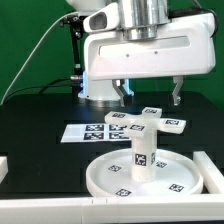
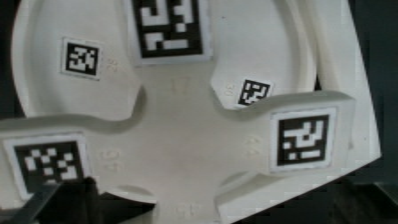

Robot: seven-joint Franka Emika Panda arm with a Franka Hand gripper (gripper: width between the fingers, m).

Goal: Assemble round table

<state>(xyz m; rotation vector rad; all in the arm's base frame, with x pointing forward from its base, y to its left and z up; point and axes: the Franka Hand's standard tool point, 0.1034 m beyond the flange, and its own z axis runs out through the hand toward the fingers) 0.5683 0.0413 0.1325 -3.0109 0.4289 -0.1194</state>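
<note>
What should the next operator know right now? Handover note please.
Pincer: open, holding nothing, hanging above the assembly.
Round disc: flat on the black table near the front edge, between the white blocks at either side.
Leg: upright on the middle of the disc.
Foot piece: lying across the top of the leg, branches spread; the wrist view shows it close up, tags facing the camera.
Marker board: flat behind the assembly.
Done: leg stands on the disc, foot piece placed on the leg and released.
Left: cannot tell whether the foot piece is fully seated or tightened; check that before moving on.
</note>
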